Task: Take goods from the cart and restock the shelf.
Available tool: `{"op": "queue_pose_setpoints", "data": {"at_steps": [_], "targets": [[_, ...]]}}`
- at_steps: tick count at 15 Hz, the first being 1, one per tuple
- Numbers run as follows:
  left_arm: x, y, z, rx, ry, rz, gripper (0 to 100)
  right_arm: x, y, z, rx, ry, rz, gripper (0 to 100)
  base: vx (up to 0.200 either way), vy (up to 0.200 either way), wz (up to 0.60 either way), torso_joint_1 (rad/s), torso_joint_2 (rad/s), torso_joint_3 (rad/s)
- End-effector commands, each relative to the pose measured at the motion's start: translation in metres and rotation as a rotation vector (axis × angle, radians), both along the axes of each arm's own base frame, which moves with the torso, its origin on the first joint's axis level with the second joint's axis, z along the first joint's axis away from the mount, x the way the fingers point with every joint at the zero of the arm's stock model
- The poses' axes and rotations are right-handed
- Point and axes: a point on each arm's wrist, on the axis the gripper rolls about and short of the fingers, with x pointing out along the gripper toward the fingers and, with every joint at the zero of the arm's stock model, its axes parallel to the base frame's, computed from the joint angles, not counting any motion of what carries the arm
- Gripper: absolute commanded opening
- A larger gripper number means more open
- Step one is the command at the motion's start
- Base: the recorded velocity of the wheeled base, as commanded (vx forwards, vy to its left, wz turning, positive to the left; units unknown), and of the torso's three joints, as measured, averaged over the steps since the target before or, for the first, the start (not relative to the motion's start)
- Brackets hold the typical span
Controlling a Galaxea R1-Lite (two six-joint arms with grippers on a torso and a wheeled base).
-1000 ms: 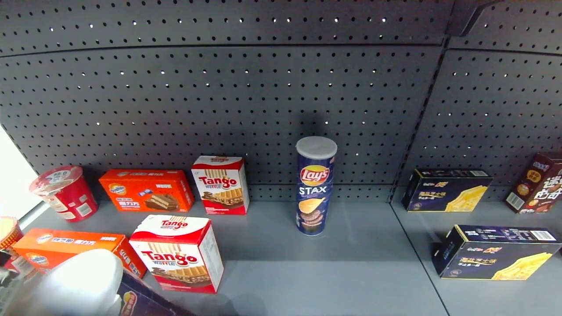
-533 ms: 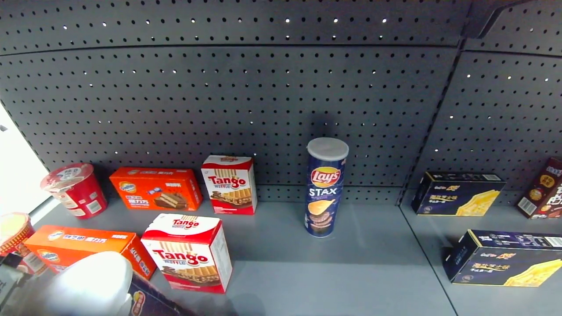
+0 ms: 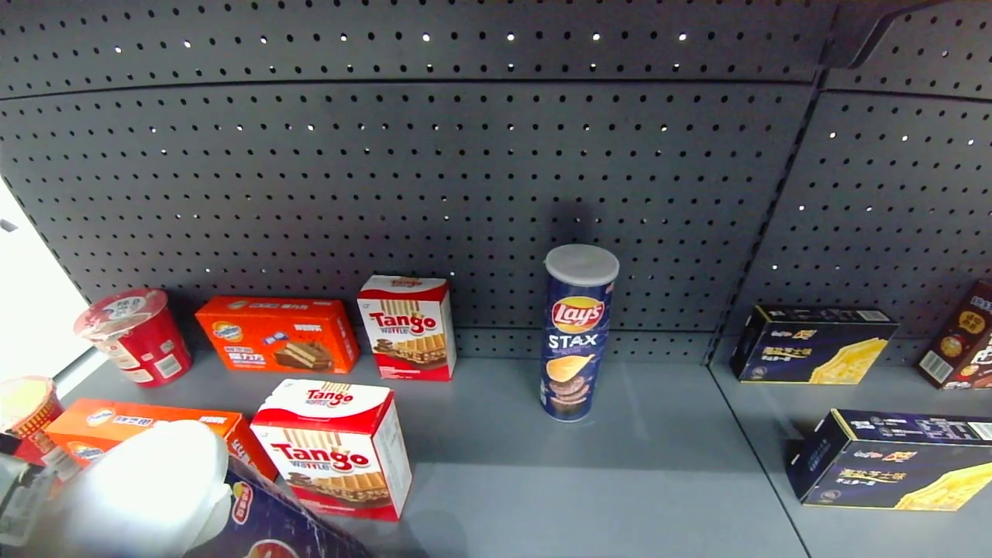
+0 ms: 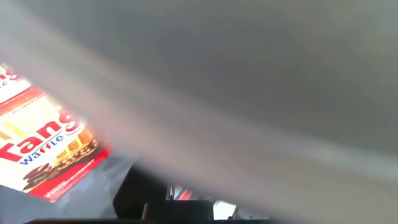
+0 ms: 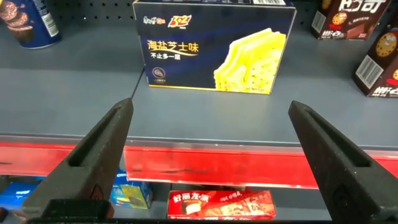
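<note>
As the right end effector (image 5: pixel 211 107) hangs before the shelf (image 3: pixel 620 473) with its two dark fingers (image 5: pixel 93 162) spread wide and nothing between them, a dark blue cracker box (image 5: pixel 214 46) stands on the grey boards just beyond the fingertips. Below the shelf's red front strip (image 5: pixel 217 165), a red packet (image 5: pixel 221 204) and a blue packet (image 5: pixel 132 194) lie on a lower level.

From the head camera, a dark blue can with a pale lid (image 3: pixel 155 496), one of the goods to be stocked, looms tilted at the near left corner. It is in front of the shelf's front row, just beside a front orange box (image 3: pixel 147 430) and a front wafer box (image 3: pixel 333 446) in red and white. What holds the can is hidden, and the left end effector (image 4: pixel 146 200) is partly closed. A grey blur crosses its wrist camera's picture, with the front wafer box at one side.

Along the pegboard back wall (image 3: pixel 387 170) stand a red cup (image 3: pixel 132 337), a rear orange box (image 3: pixel 275 335) and a rear wafer box (image 3: pixel 407 327). Well apart to their right is an upright chips can (image 3: pixel 577 333). In the next bay to the right, a rear blue box (image 3: pixel 814 345) and a front blue box (image 3: pixel 899 469) sit one behind the other, with a brown box (image 3: pixel 965 337) at the far edge.
</note>
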Motion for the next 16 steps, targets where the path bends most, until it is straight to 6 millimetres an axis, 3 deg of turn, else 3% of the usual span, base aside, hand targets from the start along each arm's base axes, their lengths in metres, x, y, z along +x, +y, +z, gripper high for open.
{"op": "queue_pose_setpoints", "data": {"at_steps": [1, 16], "targets": [[0.0001, -0.0009, -0.0025, 0.021, 0.003, -0.012, 0, -0.0001, 0.0, 0.0003, 0.0, -0.001, -0.001, 100, 0.0, 0.0, 0.0, 0.0, 0.0, 0.0], [-0.0017, 0.0012, -0.0098, 0.096, -0.023, -0.013, 0, 0.0, 0.0001, 0.0, 0.0, -0.001, 0.001, 100, 0.0, 0.0, 0.0, 0.0, 0.0, 0.0]]}}
